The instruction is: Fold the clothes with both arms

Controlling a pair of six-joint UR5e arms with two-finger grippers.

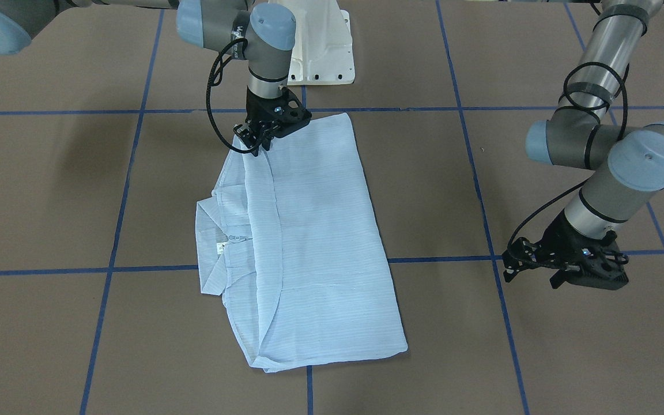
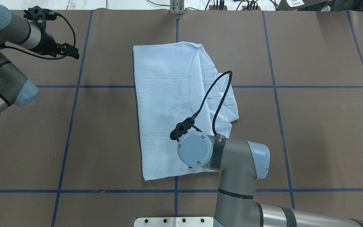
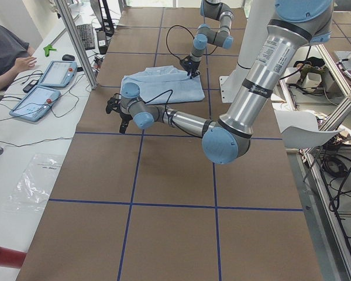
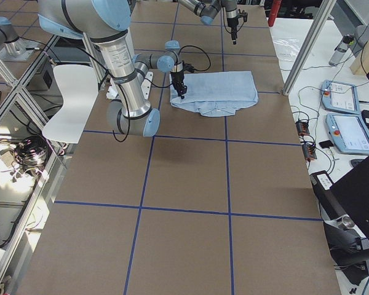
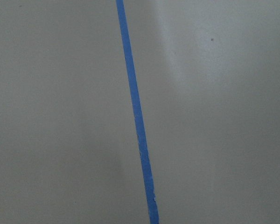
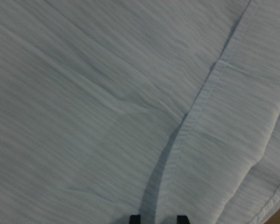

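Observation:
The light blue striped shirt (image 1: pixel 320 230) lies folded flat mid-table, with its collar (image 1: pixel 211 230) and neck label (image 1: pixel 221 246) showing beside the folded-over layer. It also shows in the overhead view (image 2: pixel 165 104). My right gripper (image 1: pixel 256 147) points down at the shirt's corner nearest the robot. In the right wrist view its tips (image 6: pixel 157 218) stand slightly apart over a hem of flat fabric (image 6: pixel 107 93). In the overhead view the wrist (image 2: pixel 195 149) hides it. My left gripper (image 1: pixel 506 268) hovers over bare table well off the shirt, looking open and empty; it also shows in the overhead view (image 2: pixel 74 53).
Blue tape lines (image 5: pixel 135 112) grid the brown table (image 1: pixel 539 346). The white pedestal base (image 1: pixel 320 52) stands at the robot's edge. In the exterior left view an operator (image 3: pixel 6 52) sits with tablets (image 3: pixel 50 73) on a side bench. A white chair (image 4: pixel 67 98) stands off the table.

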